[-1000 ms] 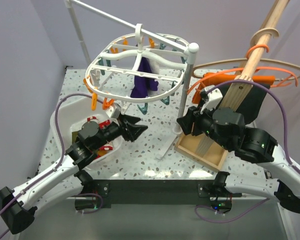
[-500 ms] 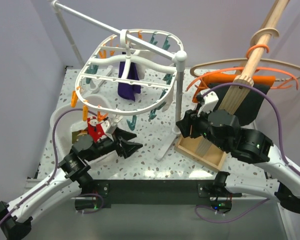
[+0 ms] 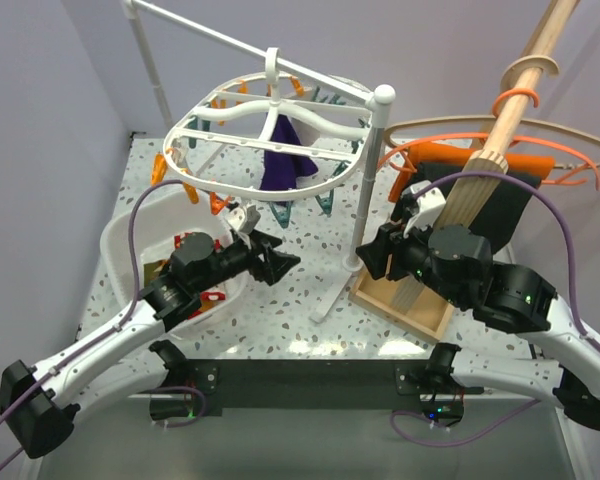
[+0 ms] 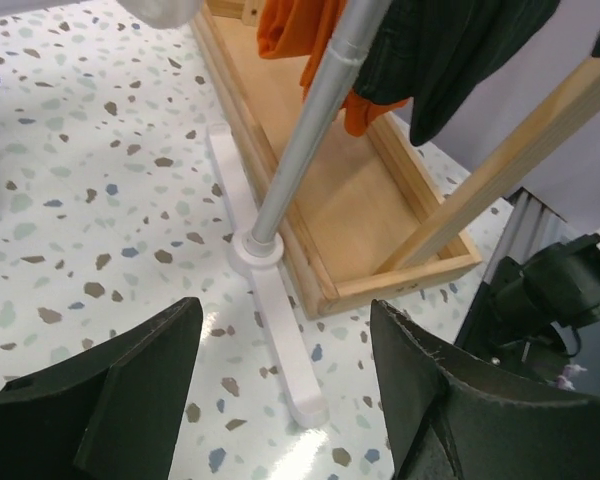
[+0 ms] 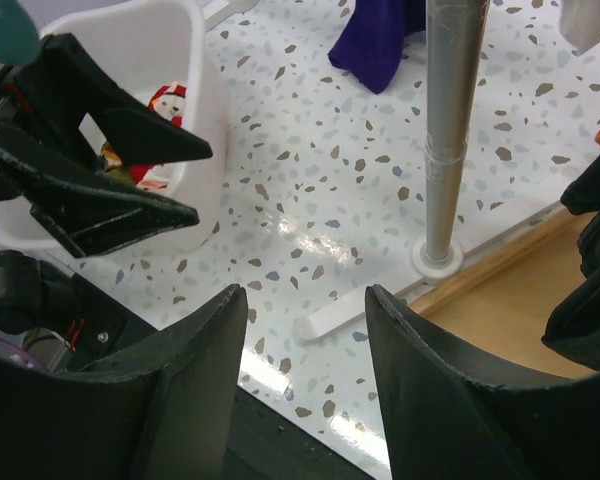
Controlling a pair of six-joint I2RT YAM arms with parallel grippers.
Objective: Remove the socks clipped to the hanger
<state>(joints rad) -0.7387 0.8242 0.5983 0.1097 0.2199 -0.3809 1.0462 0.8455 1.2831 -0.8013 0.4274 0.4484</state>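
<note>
Left gripper point(image 4: 285, 318): jaws spread wide, nothing between them; well above the table point(image 3: 290, 300), facing the foot of the stand pole point(image 5: 450, 110).
Right gripper point(image 5: 307, 300): jaws apart, empty; just beside the pole, on the wooden tray point(image 3: 400, 305) side.
Hanger point(image 3: 230, 143): hooked on the slanted white rail, above and behind both grippers.
Socks: dark purple sock point(image 3: 283, 160) clipped near the frame's middle, hanging down; red socks point(image 5: 165, 100) lying in the white tub point(image 3: 115, 240) at left. Any others on the rim: cannot tell.
Step (judgement): between picks, purple sock likely next.
Risk, swing: hanger hangs free on one hook, so a straight pull without freeing the clip would probably drag or tilt the whole frame rather than release the sock.
Risk, stand: hard tug could rock the pole on its thin foot.
Risk, clash: both grippers near the same pole, so a joint reach for the middle could bump arms or pole.
Risk, drop: early release would land the sock on the table, not in the tub.
</note>
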